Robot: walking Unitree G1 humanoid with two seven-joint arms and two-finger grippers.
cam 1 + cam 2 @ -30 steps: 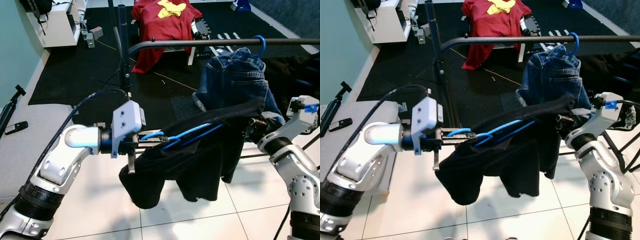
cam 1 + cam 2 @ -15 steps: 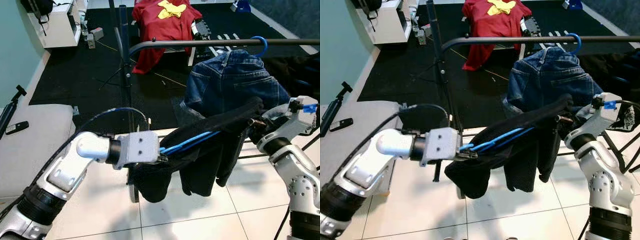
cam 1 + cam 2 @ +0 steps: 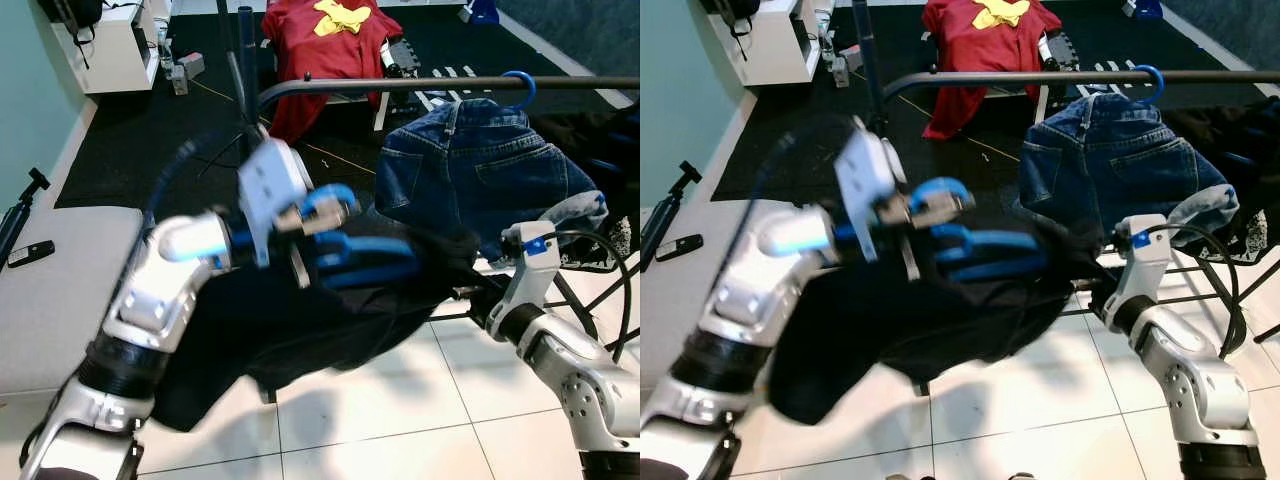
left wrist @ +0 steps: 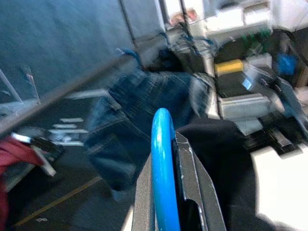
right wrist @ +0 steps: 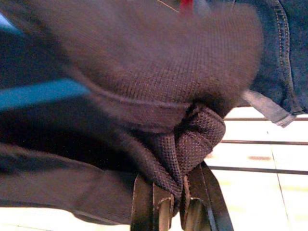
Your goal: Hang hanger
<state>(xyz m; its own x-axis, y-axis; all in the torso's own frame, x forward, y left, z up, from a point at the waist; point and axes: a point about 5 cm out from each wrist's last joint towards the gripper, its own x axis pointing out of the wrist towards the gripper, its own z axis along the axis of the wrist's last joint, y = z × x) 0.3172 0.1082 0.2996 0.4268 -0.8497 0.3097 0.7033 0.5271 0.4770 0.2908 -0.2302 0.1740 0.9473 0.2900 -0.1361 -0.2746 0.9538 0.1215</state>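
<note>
Left gripper [image 3: 305, 215] clamps our blue hanger [image 3: 365, 255]; right gripper [image 5: 178, 199] pinches the black sweater [image 3: 930, 320]. Carrying step; next, we hook onto the rail [image 3: 420, 86] above.

no readable text, labels, brand names or numbers anywhere, yellow emblem on the red shirt [image 3: 325, 45] beyond the rail [image 3: 440, 86] is a shape, not lettering, frames partly motion-blurred
</note>
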